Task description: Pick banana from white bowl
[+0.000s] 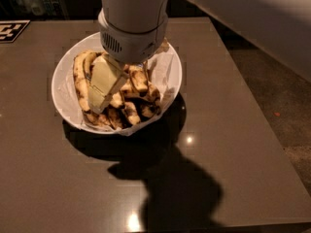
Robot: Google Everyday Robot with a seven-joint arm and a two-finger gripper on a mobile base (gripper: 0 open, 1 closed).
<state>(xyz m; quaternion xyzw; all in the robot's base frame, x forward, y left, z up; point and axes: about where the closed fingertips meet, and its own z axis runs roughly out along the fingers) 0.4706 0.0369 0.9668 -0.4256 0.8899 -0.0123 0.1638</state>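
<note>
While the gripper (99, 100) hovers above the white bowl (62, 76), its cream pads are above the fruit on the left half. Can't tell whether the jaws are open or closed, or whether they grip anything, since they read as one pale block from this angle.

- The banana (79, 84), an overripe one with brown-black blotches, is in the bowl. It curves along the left wall, just beside the gripper's pads.
- More blotched bananas (138, 81) are piled to the right of the gripper and below it, touching each other.
- Crinkled white paper lining (167, 67) shows at the bowl's right side.
- The white wrist housing (131, 33), which has a vent grille, is directly over the bowl and hides its far rim.
- The bowl rests on the dark glossy bench (233, 130), towards the far left. The arm's shadow falls on the bench nearer the camera.
- A black-and-white fiducial tag (10, 30) is at the bench's far left corner.
</note>
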